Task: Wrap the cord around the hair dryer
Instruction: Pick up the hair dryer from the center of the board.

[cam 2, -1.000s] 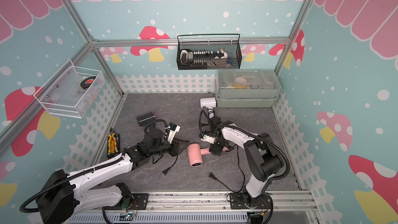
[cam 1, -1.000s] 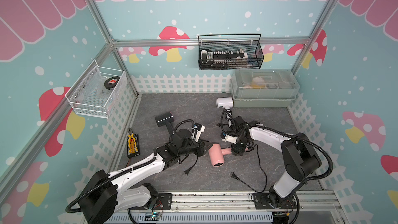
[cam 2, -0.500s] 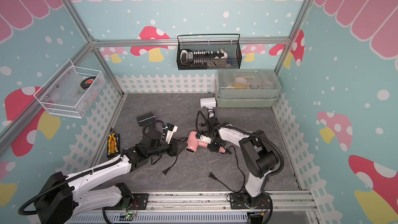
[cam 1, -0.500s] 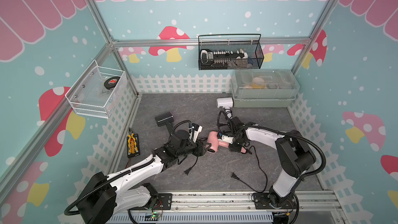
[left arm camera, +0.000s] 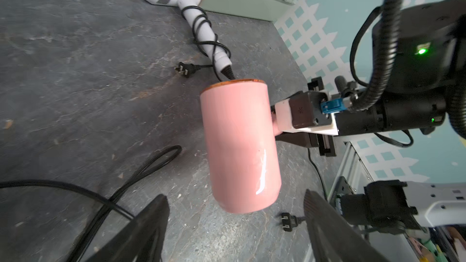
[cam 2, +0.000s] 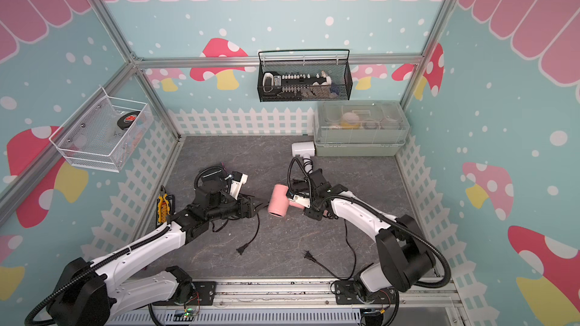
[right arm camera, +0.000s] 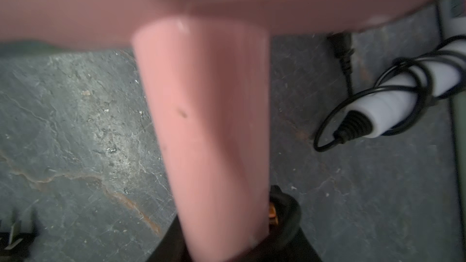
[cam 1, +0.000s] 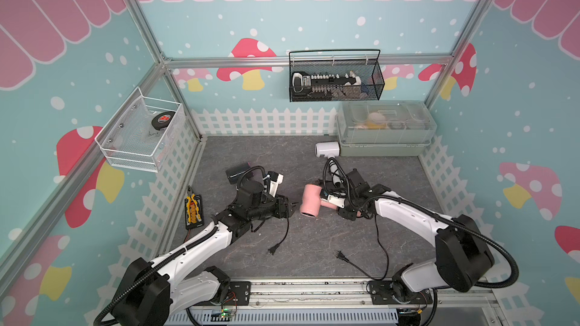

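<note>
Right gripper (cam 1: 338, 207) clamps dryer (cam 1: 310, 199) handle; grip mostly hidden, wrist view blurred. Left gripper (cam 1: 293, 206) wide apart, empty, beside barrel. Cord (cam 1: 381, 246) start hidden by arm.

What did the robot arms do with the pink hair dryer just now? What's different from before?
The right gripper closed on the pink hair dryer by its handle and carried it a little toward the back fence. The left gripper, open before, stayed open beside the barrel's end, gripping nothing. The white hair dryer, the plug by the left arm and the plug by the right arm stayed put.
</note>
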